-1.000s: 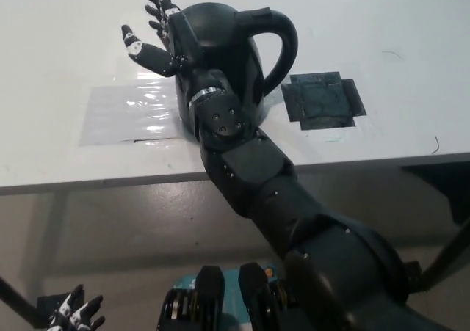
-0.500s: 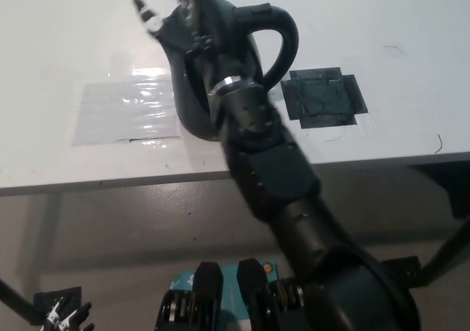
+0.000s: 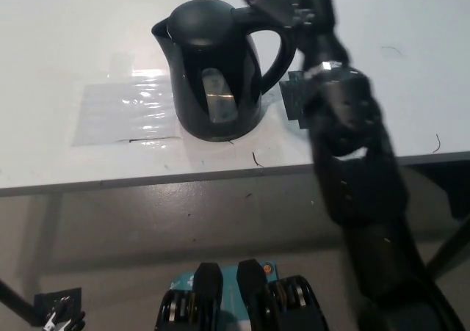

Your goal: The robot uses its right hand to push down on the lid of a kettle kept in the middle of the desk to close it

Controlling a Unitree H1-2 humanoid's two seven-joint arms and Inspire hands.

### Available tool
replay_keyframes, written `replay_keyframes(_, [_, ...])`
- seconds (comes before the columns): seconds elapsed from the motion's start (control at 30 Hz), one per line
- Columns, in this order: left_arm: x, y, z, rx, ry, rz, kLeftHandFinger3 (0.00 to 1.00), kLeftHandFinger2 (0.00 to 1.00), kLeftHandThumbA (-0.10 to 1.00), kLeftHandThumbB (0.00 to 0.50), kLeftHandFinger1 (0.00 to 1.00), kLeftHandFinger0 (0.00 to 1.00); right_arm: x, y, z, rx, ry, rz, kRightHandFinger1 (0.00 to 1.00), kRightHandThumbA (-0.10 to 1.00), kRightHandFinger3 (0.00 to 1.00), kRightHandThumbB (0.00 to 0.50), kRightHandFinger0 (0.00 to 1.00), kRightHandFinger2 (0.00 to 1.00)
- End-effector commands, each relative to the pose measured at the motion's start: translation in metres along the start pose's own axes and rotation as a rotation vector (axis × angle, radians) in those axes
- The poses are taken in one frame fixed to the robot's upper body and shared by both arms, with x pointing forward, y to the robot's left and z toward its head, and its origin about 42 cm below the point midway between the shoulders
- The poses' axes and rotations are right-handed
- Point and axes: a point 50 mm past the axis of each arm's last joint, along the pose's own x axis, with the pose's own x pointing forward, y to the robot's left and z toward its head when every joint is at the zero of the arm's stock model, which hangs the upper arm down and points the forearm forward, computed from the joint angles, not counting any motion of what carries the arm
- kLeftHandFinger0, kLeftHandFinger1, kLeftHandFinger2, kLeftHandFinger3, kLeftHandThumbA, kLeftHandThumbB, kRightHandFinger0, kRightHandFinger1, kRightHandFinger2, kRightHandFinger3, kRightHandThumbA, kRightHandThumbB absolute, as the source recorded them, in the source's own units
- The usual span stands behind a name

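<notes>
The black kettle (image 3: 217, 70) stands upright in the middle of the white desk (image 3: 66, 30), spout to the left and handle to the right. Its domed lid (image 3: 200, 14) lies flat on the body. My black right arm rises from the bottom right, passing just right of the handle. The right hand (image 3: 275, 1) is blurred at the top edge, above the top of the handle and to the right of the lid; its fingers are not discernible. Only the fingertips of my black left hand (image 3: 60, 321) show, at the bottom left, below the desk.
A clear shiny plastic sheet (image 3: 121, 111) lies flat left of the kettle. A square of black tape (image 3: 294, 100) on the desk right of the kettle is mostly hidden by my arm. The desk's front edge (image 3: 147, 178) runs across the middle.
My right arm has swung from the kettle's left side, over its top, to its right behind the handle. The kettle body now shows in full. The left hand has sunk lower in view.
</notes>
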Motion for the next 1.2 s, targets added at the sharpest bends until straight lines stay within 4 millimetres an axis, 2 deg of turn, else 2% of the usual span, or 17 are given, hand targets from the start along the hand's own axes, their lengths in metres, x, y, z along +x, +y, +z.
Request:
replay_keyframes(0.0, [-0.02,0.02,0.008,0.008,-0.06,0.027,1.0,0.9,0.28,0.274,1.0,1.0,-0.033,-0.011,0.123,0.002,-0.2,0.251,1.0,0.56,1.0,0.15,1.0,1.0])
replay_keyframes(0.07, [-0.019,0.019,0.009,0.004,-0.061,0.037,1.0,0.89,0.28,0.263,1.0,1.0,-0.057,-0.029,0.117,-0.009,-0.188,0.257,1.0,0.49,1.0,0.127,1.0,1.0])
replay_keyframes(0.17, [-0.019,0.022,0.014,0.018,-0.067,0.039,1.0,0.89,0.27,0.263,1.0,1.0,-0.09,-0.049,0.108,-0.003,-0.151,0.227,1.0,0.44,1.0,0.15,1.0,1.0])
replay_keyframes(0.3, [-0.016,0.024,0.019,0.01,-0.075,0.046,1.0,0.89,0.27,0.287,1.0,1.0,-0.128,-0.07,0.097,-0.026,-0.11,0.163,1.0,0.43,1.0,0.141,1.0,1.0])
replay_keyframes(0.33, [-0.016,0.024,0.02,0.01,-0.078,0.051,1.0,0.89,0.27,0.286,1.0,1.0,-0.151,-0.082,0.088,-0.034,-0.088,0.134,1.0,0.44,1.0,0.134,1.0,1.0])
replay_keyframes(0.37, [-0.016,0.025,0.02,0.011,-0.079,0.053,1.0,0.89,0.26,0.267,1.0,1.0,-0.159,-0.086,0.085,-0.042,-0.077,0.123,1.0,0.44,1.0,0.127,1.0,1.0])
replay_keyframes(0.4, [-0.016,0.025,0.021,0.01,-0.081,0.055,1.0,0.89,0.24,0.27,1.0,1.0,-0.165,-0.09,0.081,-0.048,-0.067,0.116,1.0,0.4,1.0,0.082,1.0,1.0])
replay_keyframes(0.43, [-0.015,0.026,0.022,0.011,-0.082,0.059,1.0,0.89,0.25,0.272,1.0,1.0,-0.171,-0.093,0.078,-0.054,-0.048,0.1,1.0,0.43,1.0,0.119,1.0,1.0])
replay_keyframes(0.5, [-0.014,0.026,0.024,0.005,-0.088,0.056,1.0,0.9,0.25,0.27,1.0,1.0,-0.196,-0.111,0.06,-0.071,0.016,0.046,1.0,0.42,1.0,0.09,1.0,1.0])
replay_keyframes(0.67, [-0.011,0.024,0.023,-0.004,-0.097,0.061,1.0,0.89,0.23,0.259,1.0,1.0,-0.217,-0.139,0.029,-0.173,0.107,-0.03,1.0,0.44,1.0,0.037,1.0,1.0])
replay_keyframes(0.7, [-0.01,0.024,0.023,0.001,-0.099,0.062,1.0,0.89,0.24,0.253,1.0,1.0,-0.224,-0.154,0.007,-0.187,0.148,-0.067,1.0,0.39,1.0,0.0,1.0,1.0])
replay_keyframes(0.8, [-0.012,0.023,0.022,0.001,-0.097,0.063,1.0,0.9,0.24,0.244,1.0,1.0,-0.232,-0.168,-0.012,-0.191,0.196,-0.108,1.0,0.33,1.0,0.0,1.0,1.0])
replay_keyframes(0.87, [-0.011,0.023,0.022,0.003,-0.096,0.061,1.0,0.9,0.24,0.243,1.0,1.0,-0.243,-0.186,-0.042,-0.188,0.265,-0.172,1.0,0.3,1.0,0.0,1.0,1.0])
replay_keyframes(0.97, [-0.007,0.021,0.023,-0.001,-0.1,0.052,1.0,0.89,0.25,0.242,1.0,1.0,-0.249,-0.202,-0.067,-0.189,0.315,-0.227,1.0,0.3,1.0,0.0,1.0,1.0])
replay_keyframes(1.0, [-0.006,0.022,0.022,-0.007,-0.1,0.05,1.0,0.89,0.24,0.236,1.0,1.0,-0.258,-0.212,-0.088,-0.174,0.36,-0.266,1.0,0.29,1.0,0.0,1.0,1.0])
replay_keyframes(1.03, [-0.006,0.022,0.022,-0.007,-0.1,0.05,1.0,0.89,0.24,0.236,1.0,1.0,-0.258,-0.213,-0.089,-0.175,0.36,-0.268,1.0,0.29,1.0,0.0,1.0,1.0])
replay_keyframes(1.17, [0.002,0.021,0.027,0.01,-0.107,0.059,1.0,0.87,0.26,0.249,1.0,1.0,-0.278,-0.237,-0.131,-0.162,0.459,-0.391,1.0,0.21,1.0,0.0,1.0,1.0])
